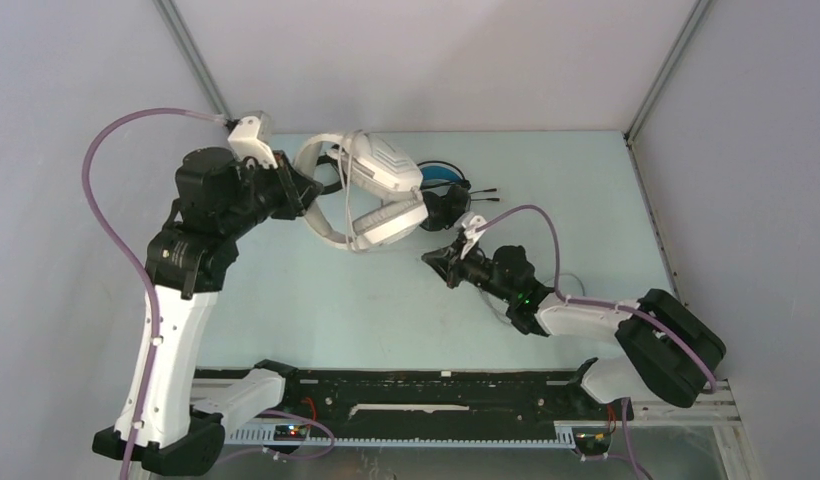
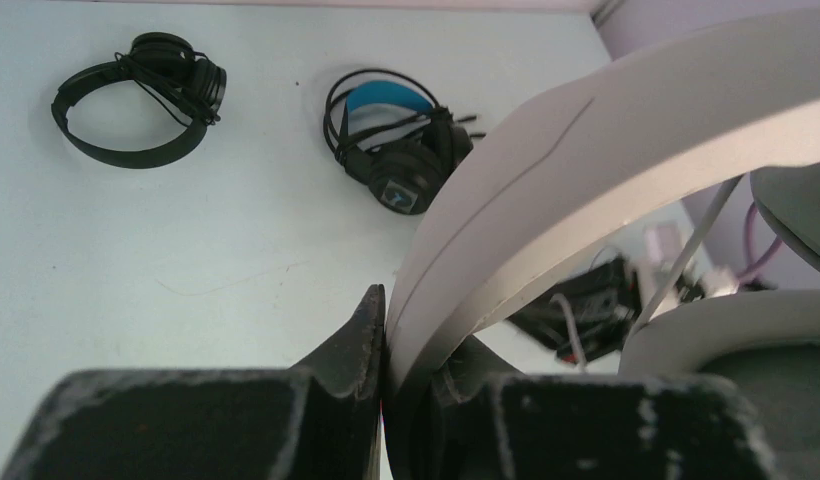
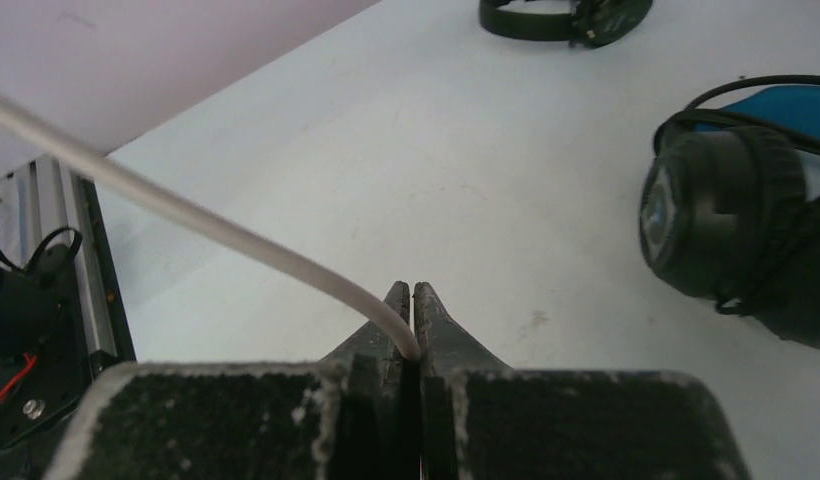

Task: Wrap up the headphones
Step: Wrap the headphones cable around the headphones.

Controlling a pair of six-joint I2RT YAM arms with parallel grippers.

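We start with the pale blue table (image 1: 316, 300), which fills the middle of the overhead view and carries the two black headsets near its upper centre, with the white one held in the air above it.

The biggest of them, the white over-ear headset (image 1: 381, 190), sits at upper centre and appears lifted rather than lying flat. The left gripper (image 1: 304, 190) reaches in from the upper left, its jaws clamped on the white headband (image 2: 606, 150). We judge this grip is there to steady the headset so its cord has something fixed to wind around.

Next in size is the black pair with the blue headband (image 2: 396, 150), lying just right of the white one in the overhead view. Its cord looks already looped around it.

The all-black on-ear pair (image 2: 136, 100) lies at the upper left of the left wrist view, well apart from the gripper, and also looks bundled.

Smallest is the white cable (image 3: 186, 215), running from the left edge of the right wrist view down to the right gripper (image 3: 413, 300). Its jaws are pressed together on the cable, pinching it at the tips. We take this as the winding hand, holding the cord taut at centre right of the overhead view, ready to lead it around the white headset.
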